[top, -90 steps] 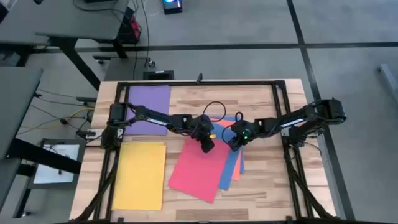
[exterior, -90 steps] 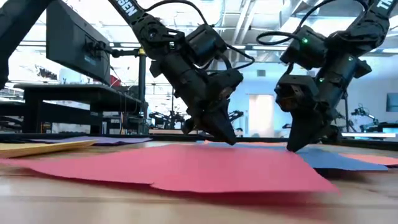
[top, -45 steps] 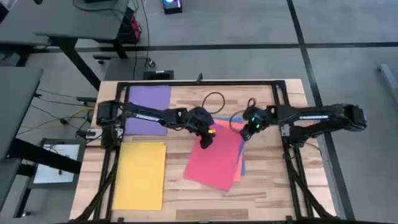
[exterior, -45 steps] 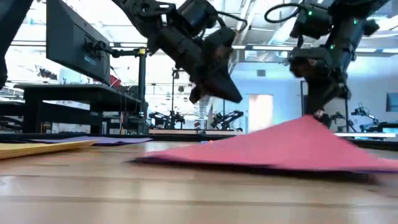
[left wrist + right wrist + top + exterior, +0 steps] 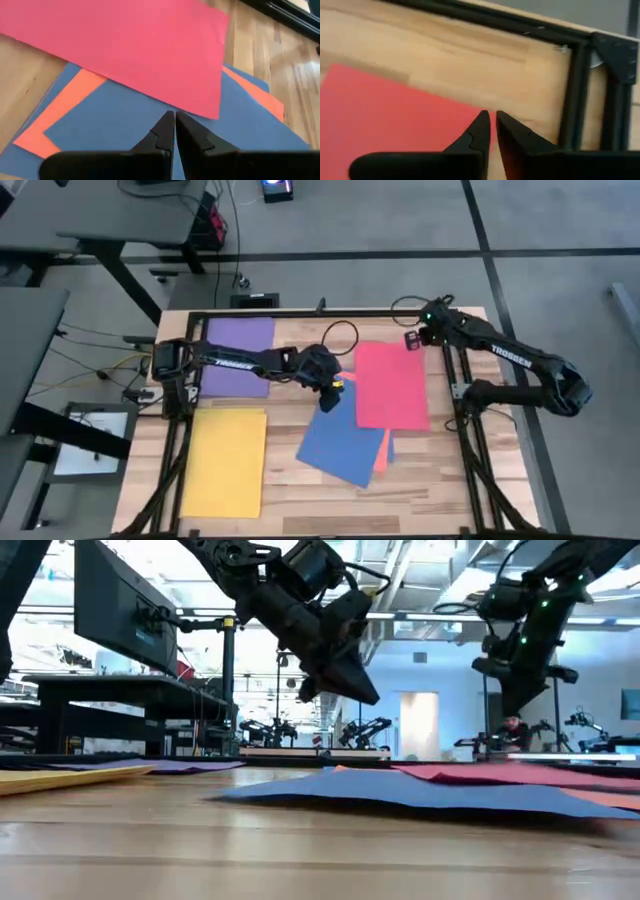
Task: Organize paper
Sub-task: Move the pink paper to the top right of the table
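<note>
Right end effector (image 5: 418, 340) hangs over the 12 o'clock corner of the pink-red sheet (image 5: 391, 385), fingers nearly closed and, from the wrist view, holding nothing; the sheet lies flat on the tabletop (image 5: 300, 340), long axis running 12 to 6. Left end effector (image 5: 329, 395) hovers at table centre, its fingers pressed almost together and empty, tip just above the blue sheet (image 5: 340, 442). That blue sheet sits skewed, long axis tilted toward 1 and 7 o'clock, with the salmon-orange sheet (image 5: 380, 452) peeking out beneath at its 3 o'clock edge. Purple sheet (image 5: 240, 355) lies at 11 o'clock, yellow sheet (image 5: 226, 460) at 8. The blue sheet extends toward 5 o'clock from the left end effector, which is clearly the nearer arm for straightening it, I'd say.
</note>
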